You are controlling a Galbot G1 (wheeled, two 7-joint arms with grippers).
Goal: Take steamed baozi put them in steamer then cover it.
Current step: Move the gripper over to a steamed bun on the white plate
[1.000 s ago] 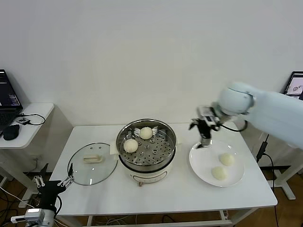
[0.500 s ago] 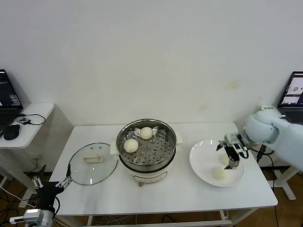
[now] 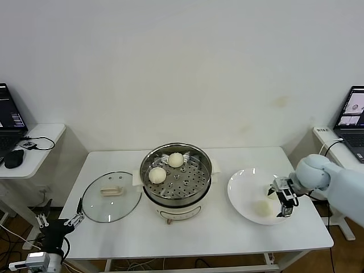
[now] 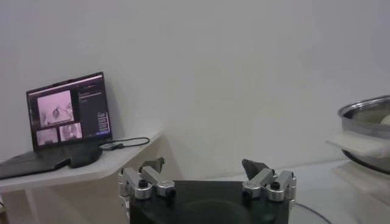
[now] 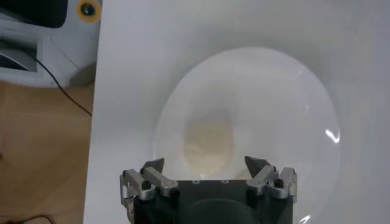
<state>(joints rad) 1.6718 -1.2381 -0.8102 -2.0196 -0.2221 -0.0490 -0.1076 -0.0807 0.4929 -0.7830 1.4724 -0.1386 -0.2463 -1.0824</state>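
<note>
Held level above table height at the table's front-left corner, the left gripper [image 3: 58, 223] sits parked with its fingers spread apart and nothing between them; its wrist view looks across at a laptop [image 4: 68, 119] on a side desk, whose screen writing is too small to read.

On the white table [image 3: 199, 227], the right arm reaches in from the right side, forearm angled down and bent at the wrist, so that the right gripper [image 3: 282, 199] stands just above the right part of the white plate [image 3: 242, 190]. Its jaws are wide apart and hold nothing. From its wrist view one steamed baozi [image 5: 209, 142] lies on the plate directly ahead of the open fingers; the second one on the plate [image 3: 262, 207] shows in the head view just beside the gripper, though whether a fingertip touches it is hard to tell.

Left of the plate stands the steamer [image 3: 176, 176], uncovered, with two baozi [image 3: 157, 174] on its perforated tray. The cover [image 3: 111, 196] lies flat on the table to the steamer's left, handle up.
</note>
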